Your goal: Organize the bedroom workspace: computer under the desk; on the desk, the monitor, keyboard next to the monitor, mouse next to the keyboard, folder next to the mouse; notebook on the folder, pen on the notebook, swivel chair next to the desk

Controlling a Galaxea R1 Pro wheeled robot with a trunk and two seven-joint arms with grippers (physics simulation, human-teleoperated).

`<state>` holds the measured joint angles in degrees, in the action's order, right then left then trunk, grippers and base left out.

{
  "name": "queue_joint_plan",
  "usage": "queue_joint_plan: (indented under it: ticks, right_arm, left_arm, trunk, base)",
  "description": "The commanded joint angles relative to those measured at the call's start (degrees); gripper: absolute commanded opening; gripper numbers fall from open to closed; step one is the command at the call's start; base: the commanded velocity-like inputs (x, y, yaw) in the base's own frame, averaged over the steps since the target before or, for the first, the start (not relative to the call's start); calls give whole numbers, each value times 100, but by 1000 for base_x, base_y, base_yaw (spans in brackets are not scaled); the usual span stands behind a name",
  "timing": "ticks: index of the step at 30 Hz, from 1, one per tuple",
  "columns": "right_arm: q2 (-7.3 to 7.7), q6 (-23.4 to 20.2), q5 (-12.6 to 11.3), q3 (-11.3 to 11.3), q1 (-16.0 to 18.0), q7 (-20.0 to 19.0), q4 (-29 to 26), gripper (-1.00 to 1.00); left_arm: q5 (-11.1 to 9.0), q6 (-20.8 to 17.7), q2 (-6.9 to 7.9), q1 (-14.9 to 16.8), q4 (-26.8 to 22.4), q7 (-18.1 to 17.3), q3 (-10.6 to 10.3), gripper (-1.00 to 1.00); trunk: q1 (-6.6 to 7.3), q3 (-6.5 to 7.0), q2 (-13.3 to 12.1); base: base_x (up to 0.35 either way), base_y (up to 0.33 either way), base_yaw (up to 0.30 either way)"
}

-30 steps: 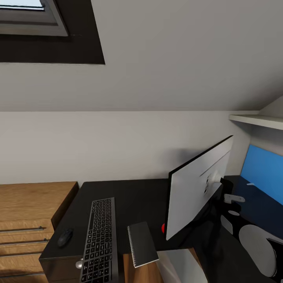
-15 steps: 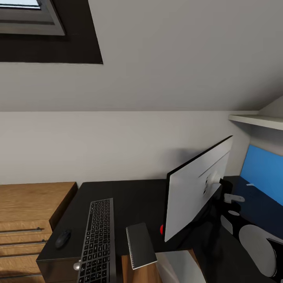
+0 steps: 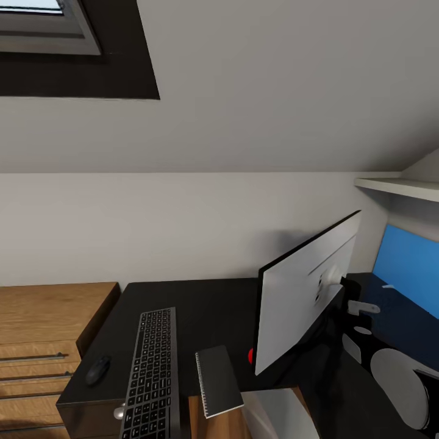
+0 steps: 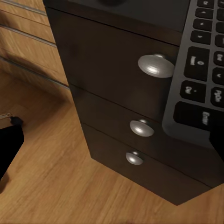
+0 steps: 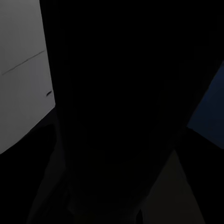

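Status from the head view: monitor (image 3: 302,292) is up on the desk (image 3: 213,305), turned so its silver back faces the camera. Keyboard (image 3: 152,372) lies on the desk left of it, front end hanging past the desk edge over the black drawer unit (image 4: 126,116). Mouse (image 3: 97,369) sits just left of the keyboard, near the corner. So monitor, keyboard and mouse look done, though the keyboard overhang may want a nudge. Notebook (image 3: 218,380) is between keyboard and monitor, poking off the front edge, with no folder under it, so the stack isn't built. A small red thing (image 3: 250,355) sits by the monitor's lower corner, can't identify it. A pale grey box (image 3: 274,414) below the desk edge is probably the computer, so under-desk likely OK. Blue panel (image 3: 405,268) at right is on the wall, not the folder. Left to do, by my read: folder, notebook on it, pen, chair. Fingers on both arms: can't tell, left wrist view looks at the drawers, right wrist view is mostly dark.
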<state>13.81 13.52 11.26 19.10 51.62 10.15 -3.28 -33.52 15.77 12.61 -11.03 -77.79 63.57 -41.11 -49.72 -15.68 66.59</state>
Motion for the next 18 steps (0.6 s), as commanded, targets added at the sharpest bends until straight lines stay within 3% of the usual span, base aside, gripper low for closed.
queue_joint_plan:
  ticks: [1, 18]
  right_arm:
    - [-1, 19, 60, 23, 6, 4, 12, -100]
    - [5, -18, 52, 32, 6, 13, 12, -100]
  left_arm:
    - [-34, 31, 5, 4, -9, 19, -11, 100]
    - [-32, 31, 5, 4, -9, 33, -11, 100]
  trunk:
    - [-1, -6, 4]
    - [-1, -6, 4]
  base:
    - [0, 0, 0]
    - [0, 0, 0]
